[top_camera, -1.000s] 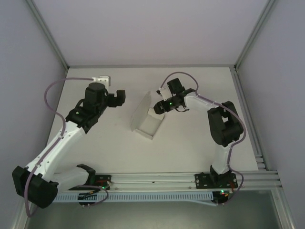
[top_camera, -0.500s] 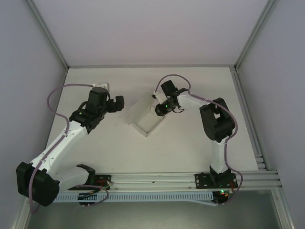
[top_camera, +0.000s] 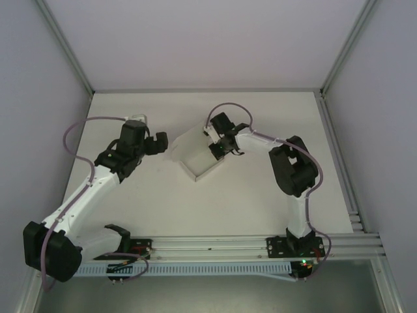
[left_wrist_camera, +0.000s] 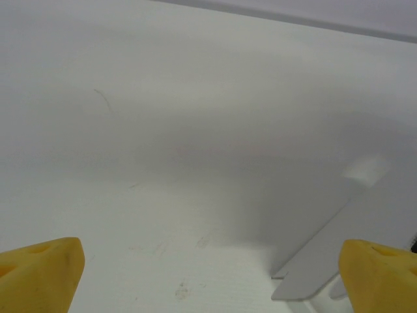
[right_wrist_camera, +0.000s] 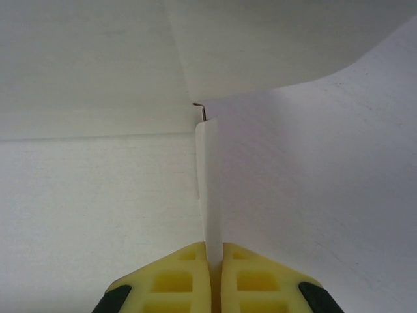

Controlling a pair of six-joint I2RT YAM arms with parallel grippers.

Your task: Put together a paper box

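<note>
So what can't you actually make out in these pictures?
1. Top view: the right gripper covers the spot where it pinches the paper box, and the box's pale folds are too small to count.
2. Left wrist view: the box's flap runs off the frame's edge, so the overall shape is unclear.
3. Right wrist view: the paper sits too close to tell which flap is held.

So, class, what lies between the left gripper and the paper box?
Bare table: the top view shows a short empty gap between the left gripper and the paper box.
</note>
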